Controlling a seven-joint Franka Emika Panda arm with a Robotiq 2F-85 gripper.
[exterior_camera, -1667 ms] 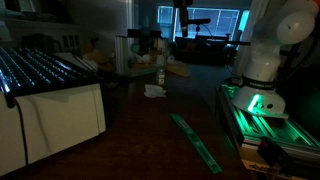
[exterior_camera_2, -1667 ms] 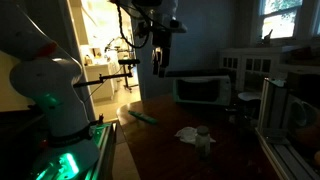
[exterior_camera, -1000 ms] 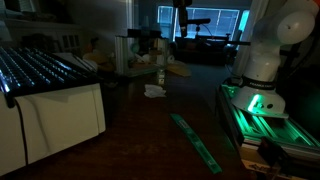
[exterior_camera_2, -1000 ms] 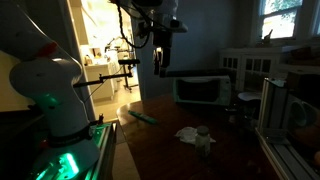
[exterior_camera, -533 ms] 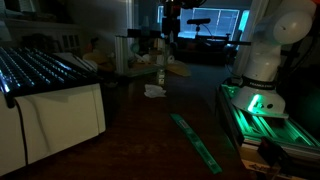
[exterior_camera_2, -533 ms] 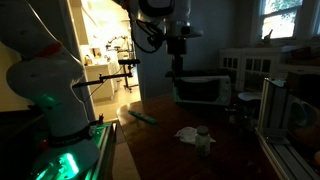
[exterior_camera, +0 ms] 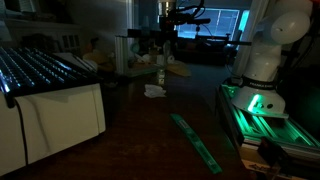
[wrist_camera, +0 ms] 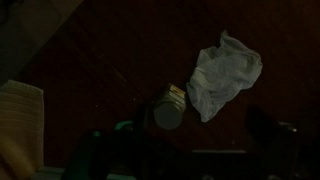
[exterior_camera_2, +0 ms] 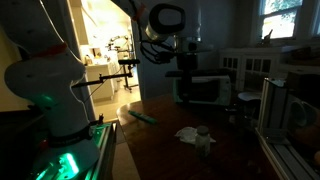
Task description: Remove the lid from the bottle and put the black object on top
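Note:
A small bottle (exterior_camera: 160, 75) with a pale lid stands on the dark table next to a crumpled white cloth (exterior_camera: 154, 91). It also shows in an exterior view as the bottle (exterior_camera_2: 203, 138) beside the cloth (exterior_camera_2: 186, 133). In the wrist view the bottle's lid (wrist_camera: 168, 112) is seen from above, with the cloth (wrist_camera: 223, 72) to its right. My gripper (exterior_camera: 167, 40) hangs high above the bottle, also in an exterior view (exterior_camera_2: 185, 82). In the wrist view the gripper (wrist_camera: 190, 150) shows only as dark fingers set wide apart, empty. A black object can be made out in the dim light.
A green strip (exterior_camera: 196, 141) lies on the table, also in an exterior view (exterior_camera_2: 141, 116). A pale frame stands at one side. A microwave (exterior_camera_2: 204, 90) sits behind the bottle. The robot base (exterior_camera: 255, 98) glows green.
The arm has come down and a little across from its earlier spot and the gripper now hangs over the bottle and cloth. The bottle and cloth have not moved.

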